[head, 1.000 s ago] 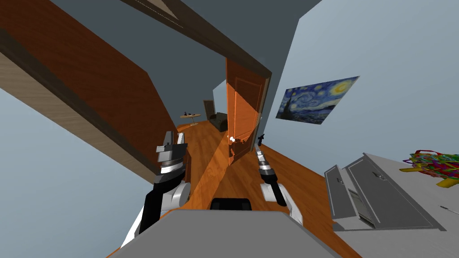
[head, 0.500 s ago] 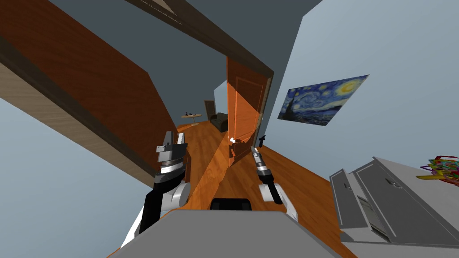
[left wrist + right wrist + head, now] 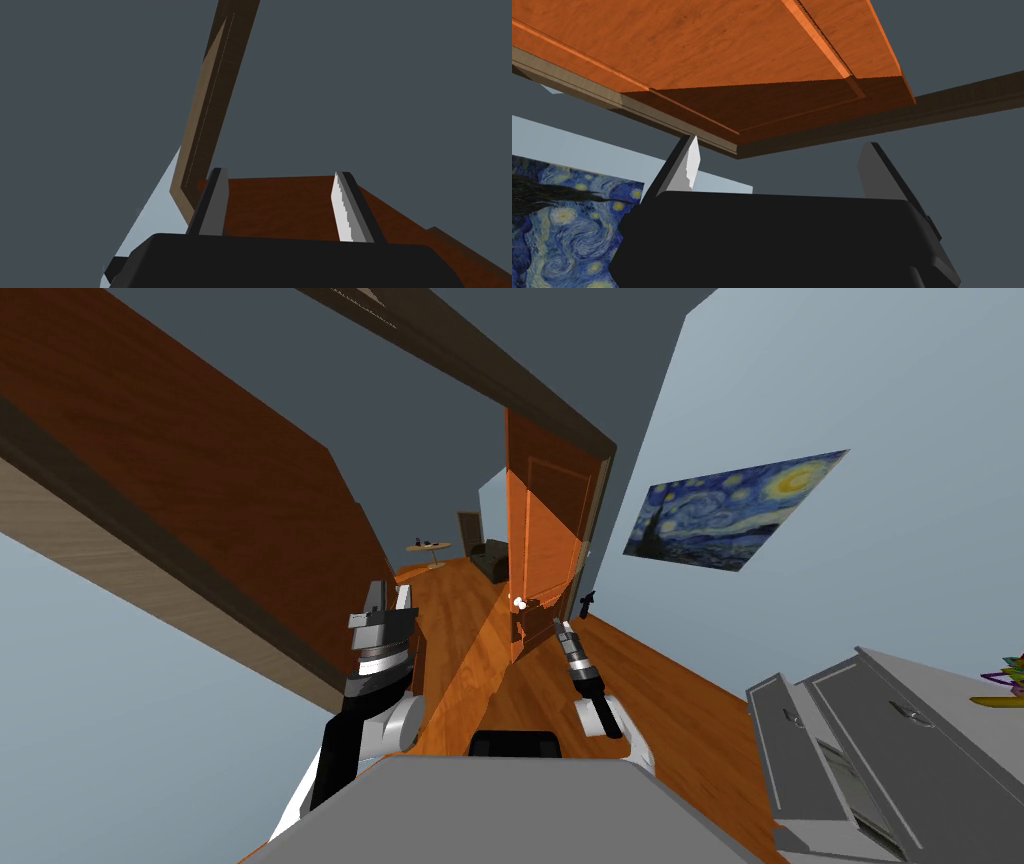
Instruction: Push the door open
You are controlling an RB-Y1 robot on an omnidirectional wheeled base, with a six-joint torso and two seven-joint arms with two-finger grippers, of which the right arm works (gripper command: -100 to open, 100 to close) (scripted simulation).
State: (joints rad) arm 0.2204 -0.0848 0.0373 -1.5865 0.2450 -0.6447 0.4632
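Note:
The orange wooden door (image 3: 545, 538) stands partly open in its dark frame (image 3: 603, 478), with a white knob (image 3: 519, 604) low on its near edge. My right gripper (image 3: 559, 625) is open, pointing up at the door just right of and below the knob; whether it touches is unclear. In the right wrist view the door's panel (image 3: 712, 50) spreads close above the open gripper (image 3: 782, 165). My left gripper (image 3: 385, 600) is held up open to the left, away from the door, and the left wrist view shows the left gripper (image 3: 280, 202) with nothing between its fingers.
A wide brown wooden panel (image 3: 200, 488) runs along my left. A grey cabinet (image 3: 880, 738) stands at the right, below a blue swirly painting (image 3: 735, 513). Through the doorway are wooden floor (image 3: 470, 618), a round table (image 3: 428, 549) and a dark armchair (image 3: 488, 558).
My view has turned left, so the cabinet and painting slid right. The right gripper has moved left, closer to the door's knob. The left arm has not moved.

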